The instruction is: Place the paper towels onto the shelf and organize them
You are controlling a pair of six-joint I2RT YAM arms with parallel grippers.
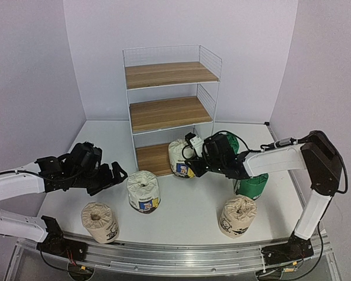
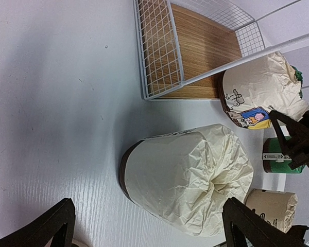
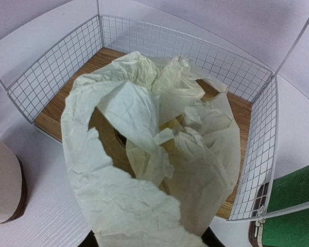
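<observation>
The shelf (image 1: pixel 169 111) stands at the back centre with three wooden boards. My right gripper (image 1: pixel 193 165) is shut on a white roll with a blue-yellow label (image 1: pixel 180 157) and holds it at the front of the bottom board (image 3: pixel 67 110). The roll's gathered top (image 3: pixel 144 154) fills the right wrist view and hides the fingers. My left gripper (image 1: pixel 114 174) is open. Its fingers (image 2: pixel 49 229) are just left of the second white roll (image 2: pixel 188 177), which stands on the table (image 1: pixel 143 190); I see no contact. Two beige rolls (image 1: pixel 99 221) (image 1: pixel 238 215) stand near the front. One green roll (image 1: pixel 251 185) stands under the right arm, and another (image 1: pixel 229 142) behind it.
The shelf's mesh sides (image 3: pixel 252 154) flank the bottom board. The green roll (image 3: pixel 293 216) stands just right of the shelf's corner post. The table's front rail (image 1: pixel 175 254) runs along the near edge.
</observation>
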